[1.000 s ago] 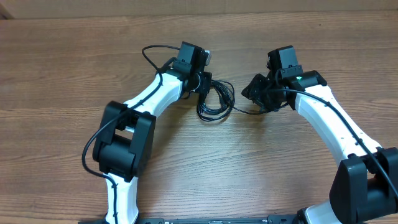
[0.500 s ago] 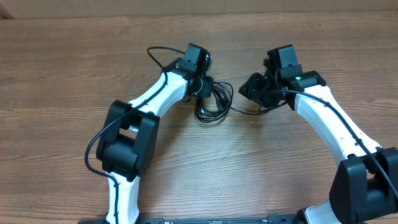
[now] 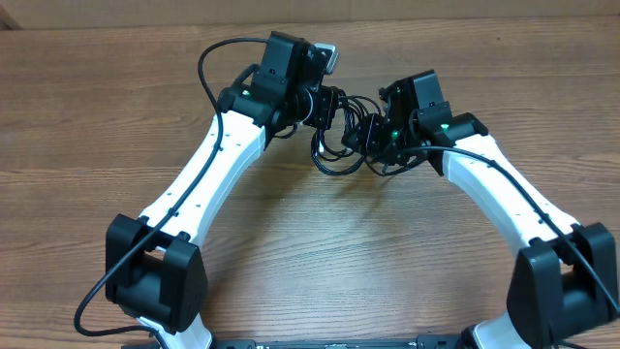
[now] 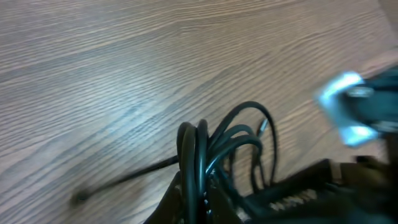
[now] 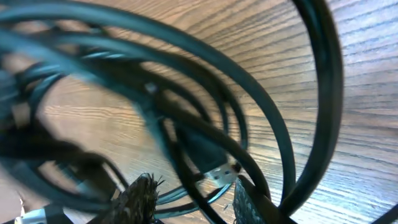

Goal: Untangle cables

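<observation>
- A wooden table (image 3: 97, 116) with brown grain fills the overhead view and is the backdrop in both wrist views
- The left arm (image 3: 199, 179), white with black joints, runs from the 7 o'clock corner of the overhead view up toward 12 o'clock
- The right arm (image 3: 504, 199), of the same build, runs from the 5 o'clock corner up toward 12 o'clock, and a small green light shows near its wrist
- The cables (image 3: 334, 155) form one knotted bundle of thin black loops between the two wrists, at about 12 o'clock from the table's middle; part of it hangs toward the wood
- The left gripper (image 3: 329, 105) sits at 11 o'clock of the bundle
- In the blurred left wrist view, several loops of the cables (image 4: 199, 155) rise from between its dark fingers (image 4: 177, 202); the left gripper (image 4: 199, 208) is closed on the cables, and one strand trails across the wood toward 8 o'clock
- The right gripper (image 3: 373, 141) is at 2 o'clock of the bundle, touching it
- In the right wrist view the cables (image 5: 249, 93) sweep across almost the whole frame, very close to the lens
- The fingertips (image 5: 140, 196) of the right gripper (image 5: 193, 202) stand apart at 6 o'clock in that view, with strands crossing between them; I cannot tell whether they pinch any strand
- A small silvery plug tip (image 5: 219, 173) shows just above those fingertips, on the end of one black cord
</observation>
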Robot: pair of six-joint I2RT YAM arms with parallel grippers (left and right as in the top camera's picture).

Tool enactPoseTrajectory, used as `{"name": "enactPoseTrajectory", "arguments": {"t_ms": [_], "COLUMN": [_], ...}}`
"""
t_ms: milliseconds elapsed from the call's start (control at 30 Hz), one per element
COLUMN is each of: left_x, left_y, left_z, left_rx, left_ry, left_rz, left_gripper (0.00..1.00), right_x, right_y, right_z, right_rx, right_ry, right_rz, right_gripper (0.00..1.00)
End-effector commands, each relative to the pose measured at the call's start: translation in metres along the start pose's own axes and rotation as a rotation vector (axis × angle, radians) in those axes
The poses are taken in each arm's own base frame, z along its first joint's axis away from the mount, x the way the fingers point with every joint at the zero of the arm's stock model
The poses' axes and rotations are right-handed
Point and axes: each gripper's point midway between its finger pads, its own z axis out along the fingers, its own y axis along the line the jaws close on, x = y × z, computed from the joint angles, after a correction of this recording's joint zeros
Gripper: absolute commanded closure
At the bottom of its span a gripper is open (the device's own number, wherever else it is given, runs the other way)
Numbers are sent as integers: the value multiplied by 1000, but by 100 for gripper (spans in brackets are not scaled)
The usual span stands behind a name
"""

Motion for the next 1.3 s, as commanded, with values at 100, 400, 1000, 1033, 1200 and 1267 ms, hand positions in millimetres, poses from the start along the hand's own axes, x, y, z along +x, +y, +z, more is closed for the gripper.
{"name": "enactPoseTrajectory", "arguments": {"t_ms": [100, 400, 1000, 1033, 1200, 1267], "left_x": [-18, -67, -95, -91, -79, -81], "left_y": [-47, -38, -17, -8, -6, -11], "left_z": [-32, -108, -221, -214, -196, -195], "left_rx": [270, 480, 278, 234, 207, 209], "left_ry": [-28, -114, -366, -343, -276, -284], "left_rz": [-21, -87, 12, -16, -32, -15], "left_gripper": [96, 96, 96, 96, 96, 96], "right_x": [-9, -7, 5, 3, -16, -19], "right_y": [-39, -92, -93, -87, -38, -21], "right_z": [30, 30, 18, 14, -22, -26], "right_rx": [128, 291, 165, 155, 46, -15], "right_ry": [-25, -66, 96, 92, 27, 12], "right_rz": [185, 312, 87, 75, -11, -52], "right_gripper": [65, 65, 51, 49, 35, 32]}}
